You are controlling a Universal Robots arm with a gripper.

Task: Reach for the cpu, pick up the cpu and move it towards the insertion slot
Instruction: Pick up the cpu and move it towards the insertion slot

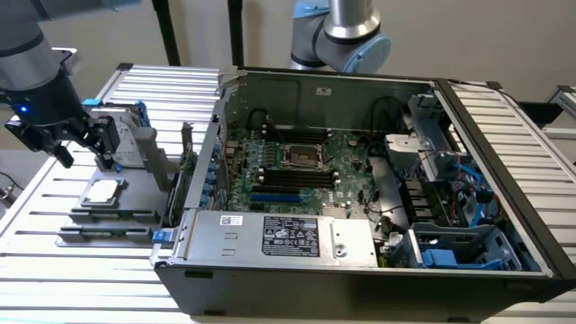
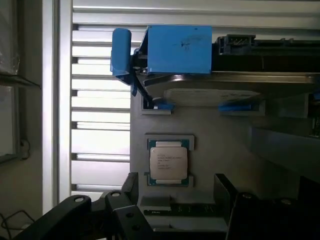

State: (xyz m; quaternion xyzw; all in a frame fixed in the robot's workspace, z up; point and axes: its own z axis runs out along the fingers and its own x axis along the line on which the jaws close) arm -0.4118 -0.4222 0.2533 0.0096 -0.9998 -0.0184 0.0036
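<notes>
One cpu [image 1: 101, 191] lies flat in a square recess of a matte grey holder [image 1: 112, 226] on the slatted metal bench [image 1: 54, 270], in the left part of the exterior view. It is a small square chip with a silvery metal lid and a darker rim. In the wrist view the cpu [image 2: 168, 161] shows fine print on its lid and a green board edge.

One end effector [image 1: 85, 154], black and angular, hangs in the upper left of the exterior view above the holder. It is released and grasps nothing. The wrist view shows the end effector [image 2: 176, 186] with two dark fingers [image 2: 131, 186] spread wide, clear of the chip.

One upright hard drive [image 1: 129, 138], silver with blue edges, stands behind the chip.

One open black computer case [image 1: 360, 283] fills the centre. On its green board sits one insertion slot [image 1: 304, 156], a square silver frame with a dark centre, between long black memory slots [image 1: 293, 177]. A second arm [image 1: 347, 37] shows at top centre.
</notes>
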